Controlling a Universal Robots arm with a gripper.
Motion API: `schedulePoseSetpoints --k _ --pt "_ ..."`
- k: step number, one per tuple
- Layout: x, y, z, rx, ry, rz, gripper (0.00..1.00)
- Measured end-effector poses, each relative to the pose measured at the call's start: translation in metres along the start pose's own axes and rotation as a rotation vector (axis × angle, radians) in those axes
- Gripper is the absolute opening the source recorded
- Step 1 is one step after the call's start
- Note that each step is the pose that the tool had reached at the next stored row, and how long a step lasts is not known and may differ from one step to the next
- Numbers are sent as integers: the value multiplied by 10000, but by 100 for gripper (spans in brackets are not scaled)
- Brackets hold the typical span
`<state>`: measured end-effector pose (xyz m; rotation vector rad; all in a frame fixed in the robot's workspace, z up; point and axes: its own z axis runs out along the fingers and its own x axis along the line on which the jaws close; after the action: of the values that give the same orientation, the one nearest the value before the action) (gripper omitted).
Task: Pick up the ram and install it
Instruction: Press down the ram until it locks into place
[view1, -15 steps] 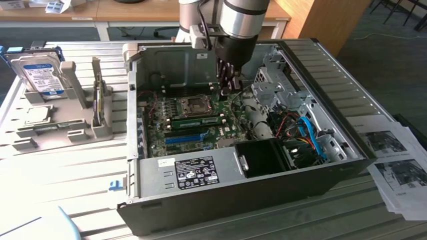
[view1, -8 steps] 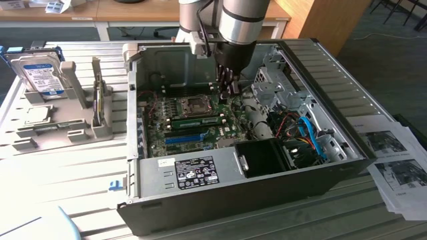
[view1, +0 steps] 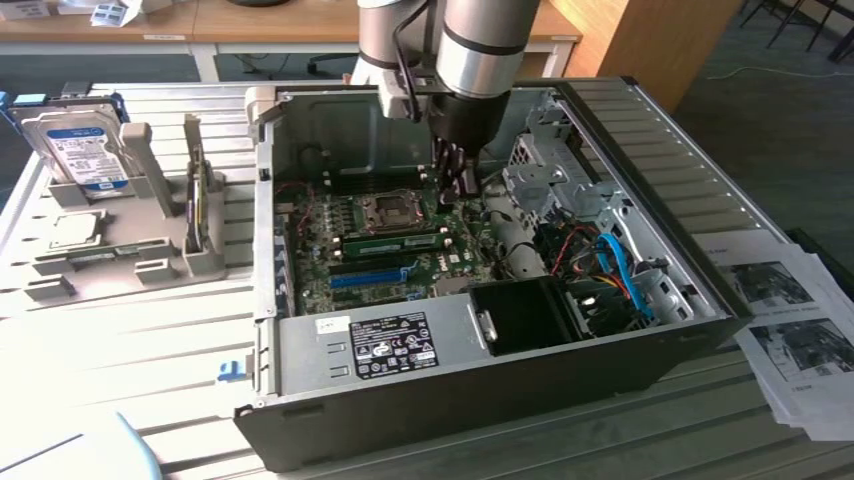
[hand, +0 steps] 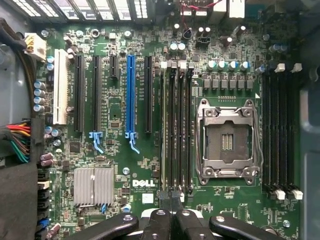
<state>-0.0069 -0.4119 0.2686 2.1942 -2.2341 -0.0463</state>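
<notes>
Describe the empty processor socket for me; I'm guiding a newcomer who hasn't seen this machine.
Inside the open computer case lies a green motherboard. Between two banks of long black memory slots sits the processor socket: the only square, silver-framed part, with fine contacts in its open centre.

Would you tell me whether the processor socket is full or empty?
Empty: the socket shows bare contacts in its middle, with no chip seated.

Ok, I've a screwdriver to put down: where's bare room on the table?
Bare slatted table lies in front of the grey holder, on the exterior view's left of the case. Papers cover the exterior view's right; inside the case is crowded, the gripper over the motherboard.
</notes>
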Motion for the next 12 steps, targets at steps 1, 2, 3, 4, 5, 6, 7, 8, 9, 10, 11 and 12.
schedulePoseSetpoints --k 1,2,3,4,5,6,7,8,9,10,11,12 --pt "0 0 11 3 0 0 9" --pt "0 -1 21 5 0 0 9" --pt "0 -1 29 6 0 1 9" --pt "1 -1 35 8 0 0 9" --pt "1 -1 42 8 0 0 9" --pt "1 -1 50 10 0 0 9" --pt "1 -2 58 10 0 0 9" --pt "1 -2 66 11 0 0 9" --pt "1 -2 75 11 0 0 9" --pt "1 -2 84 13 0 1 9" --pt "1 -3 95 14 -1 0 9" --pt "1 -3 105 14 0 0 9"
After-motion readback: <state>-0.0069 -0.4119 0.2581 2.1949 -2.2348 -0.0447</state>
